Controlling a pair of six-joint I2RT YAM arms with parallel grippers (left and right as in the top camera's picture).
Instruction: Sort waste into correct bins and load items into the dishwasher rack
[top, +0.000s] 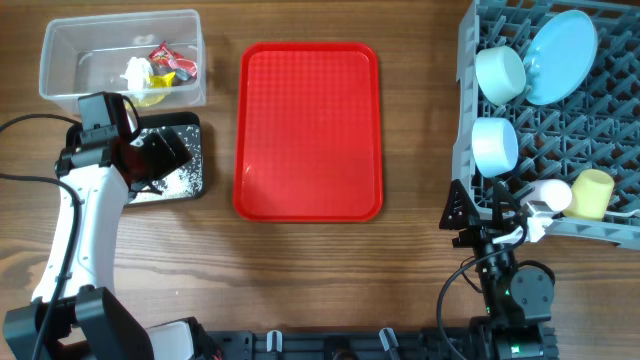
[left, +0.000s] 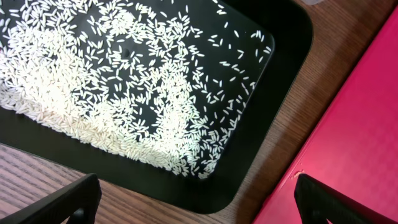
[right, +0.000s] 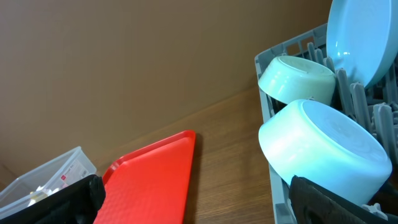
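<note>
The clear tub holds a red wrapper, a yellow wrapper and a white tissue. The black tray below it holds white rice grains. My left gripper hovers over this tray, open and empty, above the tray's near corner and rice. The grey rack holds the blue plate, two bowls, a white cup and a yellow cup. My right gripper is open and empty by the rack's front left corner. I cannot make out the fork and spoon.
The flat red serving tray lies bare in the middle of the wooden table, its edge close to the black tray. The right wrist view shows it, the tub, both bowls and the plate.
</note>
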